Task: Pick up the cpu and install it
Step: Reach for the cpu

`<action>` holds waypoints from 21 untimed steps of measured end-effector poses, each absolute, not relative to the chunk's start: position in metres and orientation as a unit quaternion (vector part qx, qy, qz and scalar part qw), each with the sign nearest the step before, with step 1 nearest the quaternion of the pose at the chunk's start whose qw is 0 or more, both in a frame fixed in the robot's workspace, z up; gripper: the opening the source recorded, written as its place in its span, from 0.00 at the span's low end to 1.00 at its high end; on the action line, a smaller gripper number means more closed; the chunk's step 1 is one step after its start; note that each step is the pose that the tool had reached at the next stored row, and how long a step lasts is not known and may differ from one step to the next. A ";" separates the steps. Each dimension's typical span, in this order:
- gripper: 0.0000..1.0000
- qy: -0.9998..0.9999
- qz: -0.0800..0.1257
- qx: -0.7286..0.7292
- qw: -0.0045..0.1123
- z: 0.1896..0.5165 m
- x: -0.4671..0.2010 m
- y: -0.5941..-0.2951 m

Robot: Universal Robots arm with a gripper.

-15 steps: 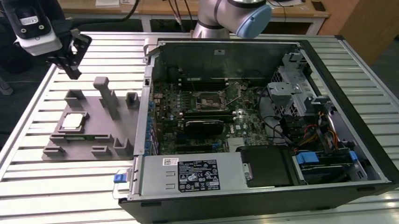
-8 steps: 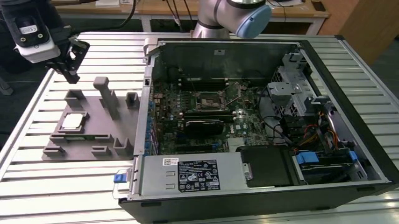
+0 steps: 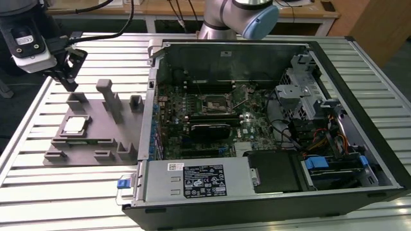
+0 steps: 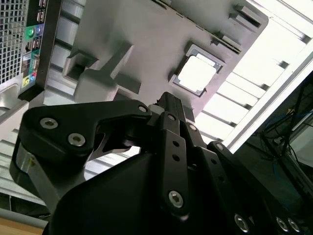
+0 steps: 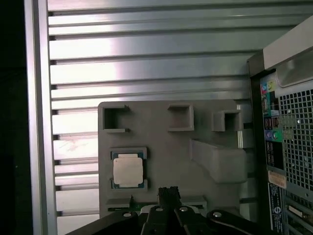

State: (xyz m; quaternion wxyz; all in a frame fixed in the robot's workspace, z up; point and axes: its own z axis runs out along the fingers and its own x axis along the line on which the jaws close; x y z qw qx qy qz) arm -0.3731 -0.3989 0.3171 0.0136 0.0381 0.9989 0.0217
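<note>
Hovering over grey holder (image 3: 99,129), fingers (image 3: 67,81) clenched, empty; cpu (image 3: 75,125) untouched.

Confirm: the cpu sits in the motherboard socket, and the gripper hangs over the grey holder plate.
Wrong about the cpu: it lies in a recess of the grey holder plate, not in the motherboard socket, as the first wrist view shows. The gripper does hang over that plate.

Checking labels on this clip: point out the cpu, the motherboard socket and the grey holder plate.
cpu (image 5: 128,170), first wrist view, middle of its silver top.
motherboard socket (image 3: 215,103), exterior view, inside its black frame.
grey holder plate (image 3: 96,129), exterior view, bare surface beside the cpu.
</note>
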 end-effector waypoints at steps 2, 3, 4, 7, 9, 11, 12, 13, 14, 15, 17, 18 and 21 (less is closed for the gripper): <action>0.11 0.999 0.022 0.038 0.014 0.313 -0.377 -0.399; 0.11 0.999 0.022 0.038 0.014 0.312 -0.379 -0.399; 0.11 0.999 0.022 0.038 0.014 0.310 -0.381 -0.399; 0.11 0.999 0.022 0.038 0.014 0.304 -0.387 -0.399; 0.11 0.999 0.022 0.038 0.014 0.301 -0.390 -0.399; 0.11 0.999 0.022 0.038 0.014 0.299 -0.394 -0.399; 0.11 0.999 0.022 0.038 0.014 0.298 -0.396 -0.399; 0.11 0.999 0.022 0.038 0.014 0.297 -0.398 -0.399; 0.11 0.999 0.022 0.038 0.014 0.296 -0.400 -0.399; 0.11 0.999 0.022 0.038 0.014 0.296 -0.401 -0.399; 0.11 0.999 0.022 0.038 0.014 0.295 -0.404 -0.399; 0.11 0.999 0.022 0.038 0.014 0.295 -0.405 -0.399; 0.11 0.999 0.022 0.038 0.014 0.295 -0.405 -0.399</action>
